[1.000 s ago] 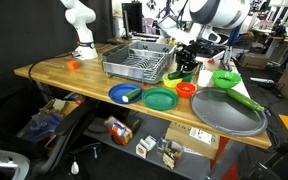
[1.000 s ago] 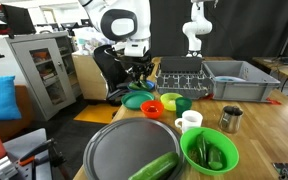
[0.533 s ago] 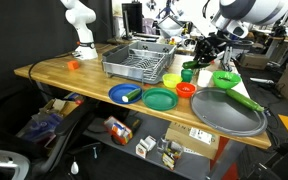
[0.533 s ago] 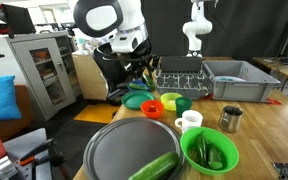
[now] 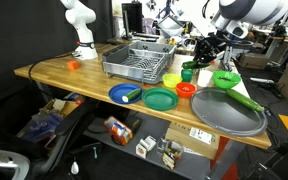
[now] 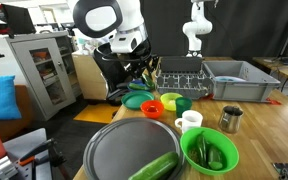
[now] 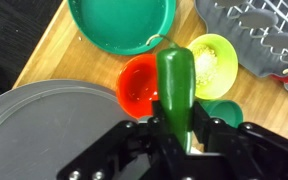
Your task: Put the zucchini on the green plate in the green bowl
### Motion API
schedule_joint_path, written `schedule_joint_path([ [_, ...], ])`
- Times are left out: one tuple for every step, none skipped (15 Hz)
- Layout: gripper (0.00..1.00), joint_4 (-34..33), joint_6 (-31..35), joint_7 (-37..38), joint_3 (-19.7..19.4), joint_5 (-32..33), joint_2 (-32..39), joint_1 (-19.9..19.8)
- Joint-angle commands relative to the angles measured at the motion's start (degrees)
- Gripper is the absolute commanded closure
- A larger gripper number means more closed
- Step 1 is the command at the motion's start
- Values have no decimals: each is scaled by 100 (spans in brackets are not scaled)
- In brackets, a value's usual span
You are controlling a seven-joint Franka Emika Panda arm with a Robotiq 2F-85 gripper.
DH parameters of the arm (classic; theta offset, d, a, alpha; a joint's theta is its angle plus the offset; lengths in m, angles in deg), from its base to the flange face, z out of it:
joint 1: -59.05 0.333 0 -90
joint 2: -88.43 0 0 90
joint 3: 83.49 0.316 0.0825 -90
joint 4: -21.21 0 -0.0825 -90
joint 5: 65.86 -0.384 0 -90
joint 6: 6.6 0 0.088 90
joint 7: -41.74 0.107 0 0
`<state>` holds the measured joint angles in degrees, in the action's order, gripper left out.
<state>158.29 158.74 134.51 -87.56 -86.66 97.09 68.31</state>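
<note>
My gripper (image 7: pixel 174 128) is shut on the dark green zucchini (image 7: pixel 173 80), which stands out lengthwise from between the fingers. In the wrist view it hangs above the red-orange bowl (image 7: pixel 137 88), with the green plate (image 7: pixel 122 28) further off and bare. In both exterior views the gripper (image 5: pixel 199 50) (image 6: pixel 144 70) is held up above the table. The green plate (image 5: pixel 160 98) (image 6: pixel 136 100) lies next to the blue plate (image 5: pixel 122 94). The lime-green bowl (image 5: pixel 226 79) (image 6: pixel 209 152) stands beside the grey tray and has a dark green piece in it.
A large grey tray (image 5: pixel 227 112) (image 6: pixel 124 150) carries a paler green piece (image 6: pixel 154 167). A small yellow bowl (image 7: pixel 216 58), a small green cup (image 7: pixel 225 112), a white cup (image 6: pixel 190 121), a metal cup (image 6: pixel 230 118) and a dish rack (image 5: pixel 139 60) stand around.
The arm has risen and shifted away from the plates with the zucchini held. Over the last half second the arm has kept moving.
</note>
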Motion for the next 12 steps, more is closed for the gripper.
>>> schedule_joint_path([
  [92, -61, 494, 310, 152, -431, 72, -338],
  [92, -75, 682, 323, 151, -590, 91, -437],
  [92, -90, 880, 171, 39, -899, 121, -461],
  [92, -102, 1056, 175, 40, -1117, 153, -584],
  [92, -122, 1308, 188, -5, -1282, 240, -686],
  [92, -177, 1518, 143, 37, -1546, 328, -829],
  [92, -247, 1765, 122, 96, -1785, 447, -983],
  [92, -323, 2045, 145, 166, -1981, 569, -1126],
  [92, -397, 2323, 245, 165, -2082, 740, -1213],
  [92, -466, 2658, 339, 147, -2135, 924, -1271],
  [92, -556, 2938, 454, 187, -2193, 1105, -1370],
  [92, -638, 3242, 614, 147, -2200, 1325, -1395],
])
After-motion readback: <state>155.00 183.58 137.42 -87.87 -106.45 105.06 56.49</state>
